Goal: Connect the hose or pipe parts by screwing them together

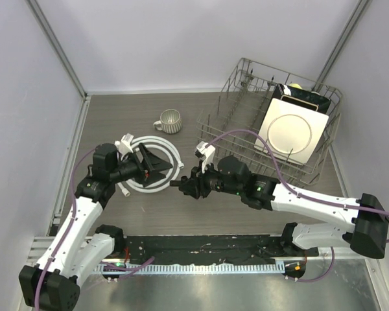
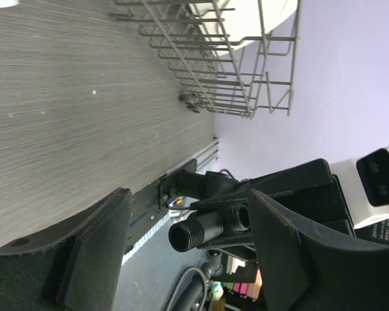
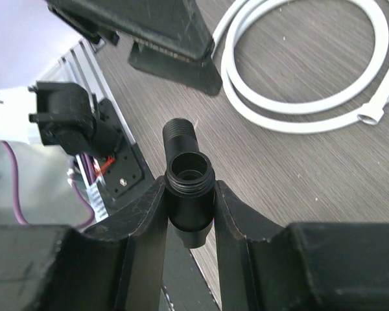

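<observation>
Above mid-table [image 1: 117, 116], we have right jaws clenched on the rigid, light black T fitting [image 3: 189, 188]. Left jaws gape empty over the floppy, springy hose [image 3: 230, 61] toward the left edge; grab near its end nut [image 3: 371, 116].

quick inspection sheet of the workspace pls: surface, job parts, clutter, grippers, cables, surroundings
surface: grey wood-grain table, a few pale specks
job's things: white hose coiled flat on the table, end nut free; black T-shaped fitting held above the table
clutter: grey ribbed mug; wire dish rack holding a square white plate
grippers: right gripper shut on the fitting; left gripper open, empty, facing it
cables: purple cables looped along both arms
surroundings: pale walls, metal frame posts
</observation>
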